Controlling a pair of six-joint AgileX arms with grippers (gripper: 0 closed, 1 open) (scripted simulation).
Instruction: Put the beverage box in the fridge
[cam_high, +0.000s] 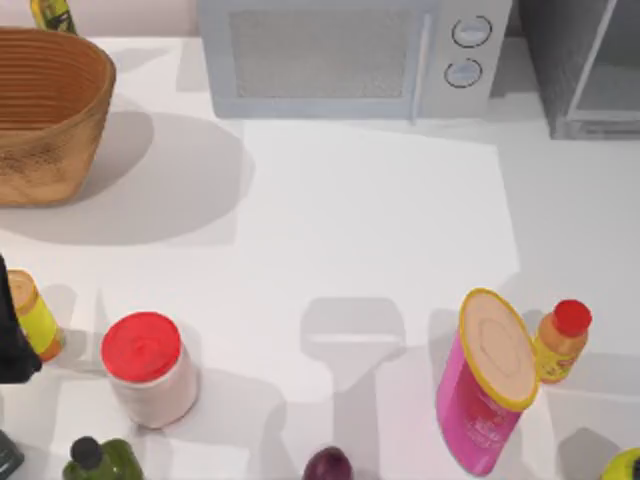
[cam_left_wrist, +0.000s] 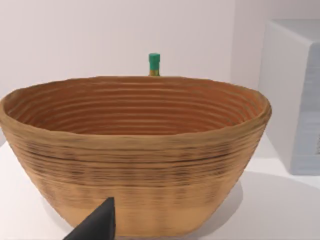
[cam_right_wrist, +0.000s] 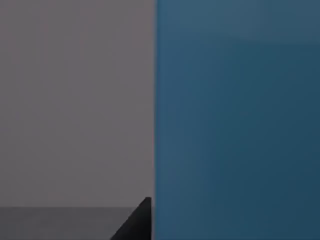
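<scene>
The beverage box (cam_right_wrist: 235, 120) shows very close in the right wrist view as a flat sky-blue face. A plain grey wall stands behind it above a dark floor. My right gripper is shut on the box, with one dark fingertip (cam_right_wrist: 140, 222) against the carton's edge. The fridge (cam_high: 585, 70) is the grey cabinet at the table's back right corner in the top view. My left arm (cam_high: 12, 345) stays parked at the left edge and faces the basket.
A white microwave (cam_high: 350, 55) stands at the back. At the back left is a woven basket (cam_high: 50, 120) with a green-capped bottle (cam_left_wrist: 154, 64) behind it. Along the front stand a pink canister (cam_high: 490, 390), a red-lidded jar (cam_high: 150, 370), an orange bottle (cam_high: 562, 340) and other small bottles.
</scene>
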